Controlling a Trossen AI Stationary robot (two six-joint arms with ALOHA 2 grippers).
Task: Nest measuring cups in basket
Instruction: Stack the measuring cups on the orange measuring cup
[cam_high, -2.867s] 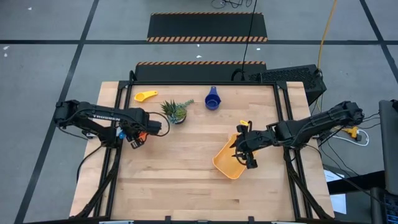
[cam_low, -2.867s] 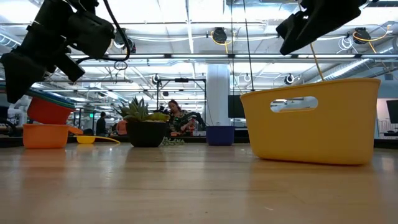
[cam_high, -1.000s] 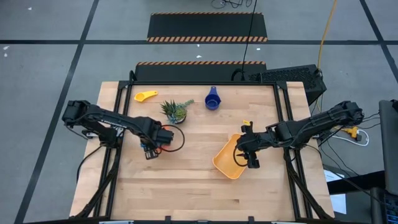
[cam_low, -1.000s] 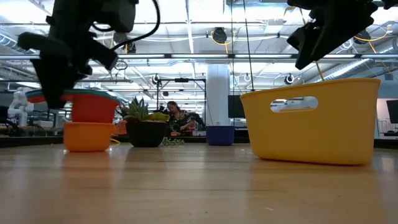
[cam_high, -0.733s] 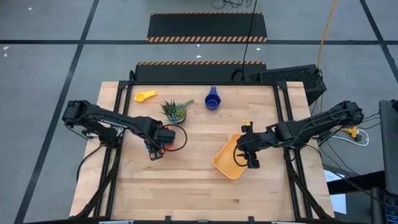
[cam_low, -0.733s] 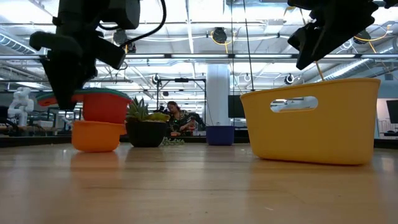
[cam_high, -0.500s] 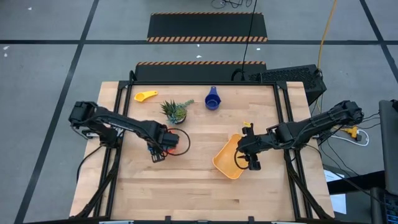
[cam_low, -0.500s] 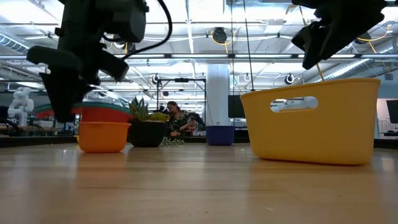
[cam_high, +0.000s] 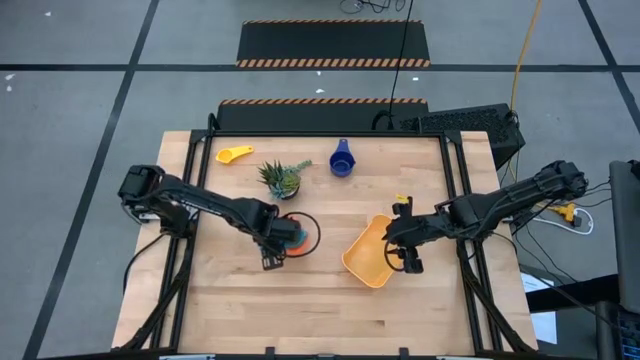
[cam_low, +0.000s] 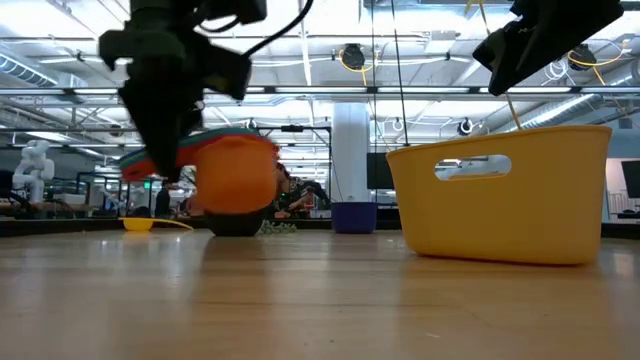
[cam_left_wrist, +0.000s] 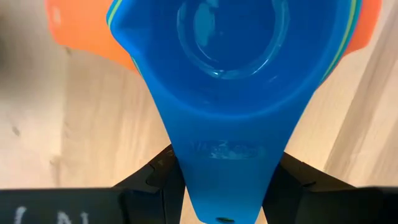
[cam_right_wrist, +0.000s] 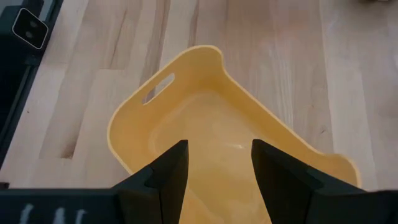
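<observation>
Nested cup stack (cam_left_wrist: 236, 81): blue inside, orange outermost; basket (cam_right_wrist: 205, 155) yellow.

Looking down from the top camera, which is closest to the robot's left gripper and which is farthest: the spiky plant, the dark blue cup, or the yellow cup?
From the left gripper:
1. The spiky plant, just behind it, toward the table's back.
2. The yellow cup, in the back left corner.
3. The dark blue cup, at the back middle.
The two cups are close to a tie.

A small spiky potted plant (cam_high: 283, 178) stands on the wooden table (cam_high: 320, 300), near its far edge.
</observation>
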